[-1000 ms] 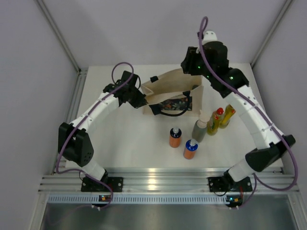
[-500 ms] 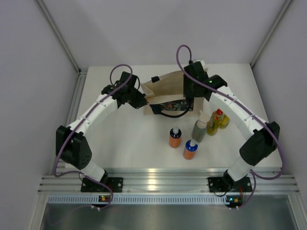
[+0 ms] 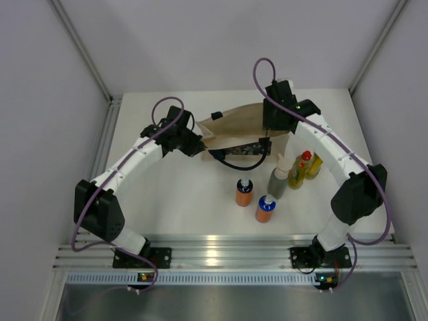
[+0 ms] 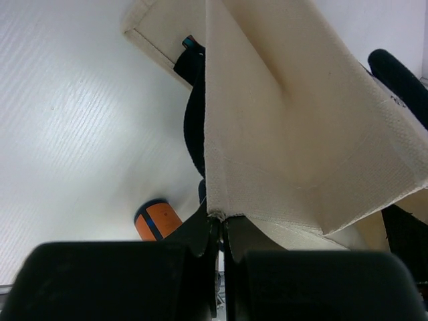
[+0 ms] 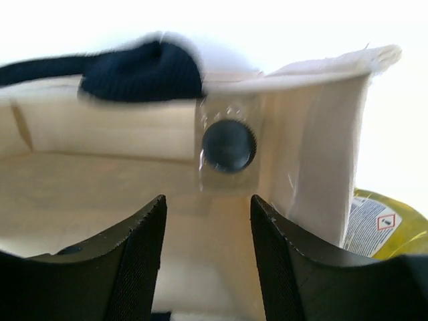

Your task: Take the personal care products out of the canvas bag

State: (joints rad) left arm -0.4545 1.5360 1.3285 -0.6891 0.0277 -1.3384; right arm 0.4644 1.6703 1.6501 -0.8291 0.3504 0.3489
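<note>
Left gripper [image 4: 219, 226] pinches limp canvas bag [image 4: 287, 120] rim, frame centre. Right gripper [image 5: 206, 224] apart inside it; dark round snap fastener on the bag's inner wall

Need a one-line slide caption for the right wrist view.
Right gripper, open, aimed into the canvas bag at its dark snap fastener; a yellow bottle shows outside.

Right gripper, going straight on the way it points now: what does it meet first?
Most likely the canvas bag's inner wall, at the dark snap fastener. The fastener sits just ahead of the right gripper, whose jaws stand open. Depth is unclear, and the bag's inner wall looks close.
</note>
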